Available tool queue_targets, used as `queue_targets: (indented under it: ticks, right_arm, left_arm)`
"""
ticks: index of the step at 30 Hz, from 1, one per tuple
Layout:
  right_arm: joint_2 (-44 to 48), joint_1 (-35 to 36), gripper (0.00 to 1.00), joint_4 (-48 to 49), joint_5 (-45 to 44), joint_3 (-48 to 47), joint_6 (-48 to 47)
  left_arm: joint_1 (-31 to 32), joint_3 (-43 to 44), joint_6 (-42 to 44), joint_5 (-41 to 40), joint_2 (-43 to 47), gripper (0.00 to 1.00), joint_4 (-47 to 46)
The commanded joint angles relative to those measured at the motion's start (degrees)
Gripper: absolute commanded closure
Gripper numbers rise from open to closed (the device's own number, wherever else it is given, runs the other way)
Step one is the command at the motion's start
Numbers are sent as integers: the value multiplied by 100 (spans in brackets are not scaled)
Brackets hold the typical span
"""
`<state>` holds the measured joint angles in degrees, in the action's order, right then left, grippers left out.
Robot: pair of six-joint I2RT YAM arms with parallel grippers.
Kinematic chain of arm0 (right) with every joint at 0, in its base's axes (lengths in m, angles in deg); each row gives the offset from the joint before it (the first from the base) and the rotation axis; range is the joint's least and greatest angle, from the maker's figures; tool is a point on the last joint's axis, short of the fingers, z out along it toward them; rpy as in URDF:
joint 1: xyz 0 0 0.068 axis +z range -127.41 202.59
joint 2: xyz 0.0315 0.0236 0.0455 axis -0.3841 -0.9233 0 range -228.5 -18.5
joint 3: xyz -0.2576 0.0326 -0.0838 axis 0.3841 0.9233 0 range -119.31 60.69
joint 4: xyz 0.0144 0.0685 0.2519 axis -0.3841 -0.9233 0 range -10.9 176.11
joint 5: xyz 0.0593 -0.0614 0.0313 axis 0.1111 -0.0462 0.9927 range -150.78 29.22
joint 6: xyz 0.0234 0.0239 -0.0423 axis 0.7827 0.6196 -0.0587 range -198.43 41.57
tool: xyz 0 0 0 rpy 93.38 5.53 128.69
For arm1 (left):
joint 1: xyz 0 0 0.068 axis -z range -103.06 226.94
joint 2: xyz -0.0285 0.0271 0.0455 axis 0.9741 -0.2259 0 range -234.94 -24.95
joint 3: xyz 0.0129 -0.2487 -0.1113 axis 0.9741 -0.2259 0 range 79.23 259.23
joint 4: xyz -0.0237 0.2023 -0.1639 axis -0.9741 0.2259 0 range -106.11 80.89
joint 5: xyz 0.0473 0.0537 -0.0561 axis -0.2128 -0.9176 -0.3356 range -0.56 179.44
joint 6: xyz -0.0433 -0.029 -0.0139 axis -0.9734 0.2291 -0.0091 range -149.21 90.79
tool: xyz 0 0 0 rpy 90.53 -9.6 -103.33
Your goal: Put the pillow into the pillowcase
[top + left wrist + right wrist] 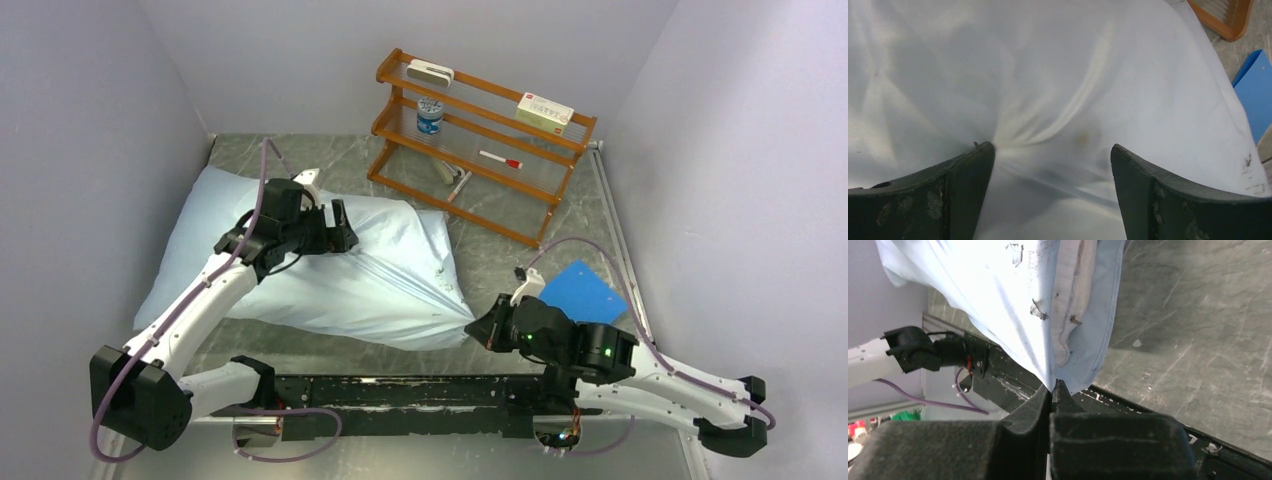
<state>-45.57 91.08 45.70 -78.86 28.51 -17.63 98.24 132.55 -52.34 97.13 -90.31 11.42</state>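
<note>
The pale light-blue pillowcase lies bulging across the left and middle of the table, filled out by the pillow inside. The off-white pillow shows only as a seamed edge between the two blue layers at the case's open end. My left gripper is open and rests on top of the bulging case; one fingertip presses into the cloth and creases radiate from it. My right gripper is shut on the near right corner of the pillowcase, pinching its edge between the jaws.
A wooden shelf rack with small items stands at the back right. A flat bright-blue sheet lies on the table right of the case, and shows in the left wrist view. A black rail runs along the near edge.
</note>
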Motion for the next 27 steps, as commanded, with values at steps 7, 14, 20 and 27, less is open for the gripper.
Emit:
queue_targets:
  ticks: [7, 14, 20, 27]
  right_arm:
    - [-136, 13, 81, 61, 134, -132, -243]
    - [-123, 8, 19, 1472, -1113, 146, -652]
    - [-760, -15, 7, 2835, -1689, -102, -1350]
    - [-1955, -1542, 3, 4086, 15, -452, -1696]
  left_arm:
    - [-91, 262, 300, -350, 199, 8, 560]
    - [-91, 731, 344, 389, 476, 9, 533]
    - [-91, 925, 433, 103, 215, 9, 437]
    - [-175, 286, 259, -87, -158, 9, 302]
